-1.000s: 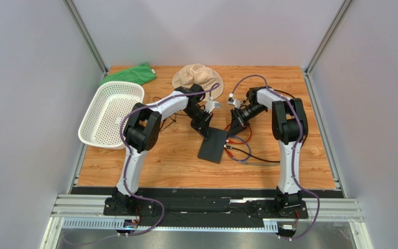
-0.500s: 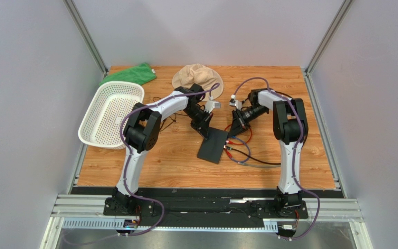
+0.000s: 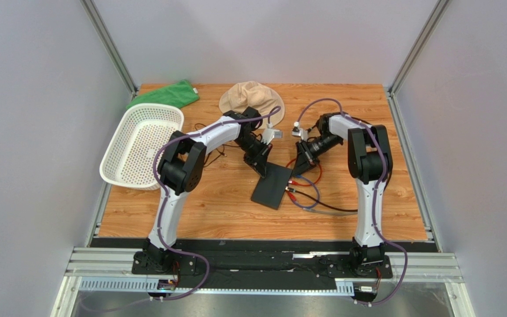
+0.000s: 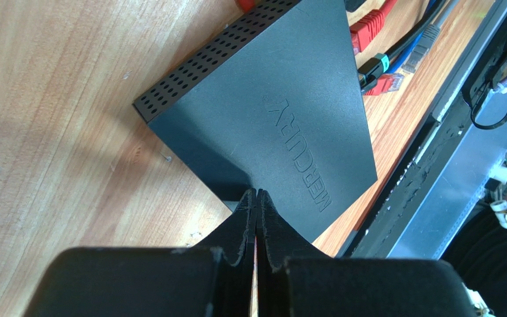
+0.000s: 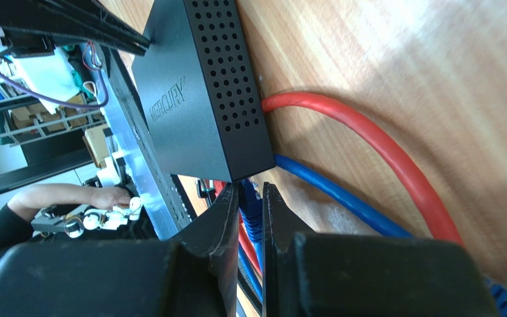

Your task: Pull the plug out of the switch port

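Observation:
The switch (image 3: 271, 185) is a flat black box lying mid-table, also seen in the left wrist view (image 4: 269, 112) and the right wrist view (image 5: 196, 99). My left gripper (image 4: 257, 193) is shut and empty, its tips resting on the switch's top at the far corner (image 3: 261, 166). At the switch's right edge my right gripper (image 3: 298, 166) is shut on a blue plug (image 5: 249, 211). The plug's tip sits at the socket edge, and I cannot tell whether it is seated. Red plugs (image 4: 368, 26) and a black plug (image 4: 372, 66) line the same edge.
Red (image 5: 368, 139), blue (image 5: 329, 191) and black cables (image 3: 322, 206) loop on the wood right of the switch. A white basket (image 3: 140, 146) stands at the left, with a green cloth (image 3: 165, 94) and a beige hat (image 3: 249, 98) at the back.
My right wrist has shifted slightly, and the cable loops right of the switch have moved a little with it. The left arm has stayed put and the switch has turned slightly.

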### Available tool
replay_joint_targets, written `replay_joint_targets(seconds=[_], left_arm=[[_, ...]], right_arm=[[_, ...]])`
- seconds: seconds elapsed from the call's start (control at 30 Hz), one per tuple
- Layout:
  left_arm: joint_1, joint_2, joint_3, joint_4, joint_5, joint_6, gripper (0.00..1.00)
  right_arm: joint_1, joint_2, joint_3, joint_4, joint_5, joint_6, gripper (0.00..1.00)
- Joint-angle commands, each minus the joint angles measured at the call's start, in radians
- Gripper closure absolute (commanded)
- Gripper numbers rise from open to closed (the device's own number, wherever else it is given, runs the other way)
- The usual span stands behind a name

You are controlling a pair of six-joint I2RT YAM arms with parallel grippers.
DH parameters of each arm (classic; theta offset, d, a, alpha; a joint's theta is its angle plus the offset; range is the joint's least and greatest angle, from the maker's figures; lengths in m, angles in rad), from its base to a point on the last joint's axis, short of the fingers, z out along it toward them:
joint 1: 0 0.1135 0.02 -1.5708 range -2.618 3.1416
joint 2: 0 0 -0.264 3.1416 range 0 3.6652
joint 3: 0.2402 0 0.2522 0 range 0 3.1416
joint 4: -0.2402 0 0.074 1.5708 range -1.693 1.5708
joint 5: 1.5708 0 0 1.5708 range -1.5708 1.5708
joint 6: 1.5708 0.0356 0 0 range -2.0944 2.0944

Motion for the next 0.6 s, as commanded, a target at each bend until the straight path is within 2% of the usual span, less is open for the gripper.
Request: replay_joint_targets(seconds=[0.0, 0.3, 0.57], left_arm=[[-0.005, 0.045, -0.015, 0.043, -0.125, 0.053, 1.00], [-0.005, 0.045, -0.015, 0.045, -0.126, 0.053, 1.00], [-0.005, 0.045, -0.013, 0.043, -0.125, 0.050, 1.00]], right_arm=[[-0.015, 0.010, -0.048, -0.076, 0.196, -0.107, 1.00], [-0.074, 0.015, -0.031, -0.199, 0.125, -0.172, 1.00], [-0.145, -0.118, -0.010, -0.095, 0.119, -0.092, 1.00]])
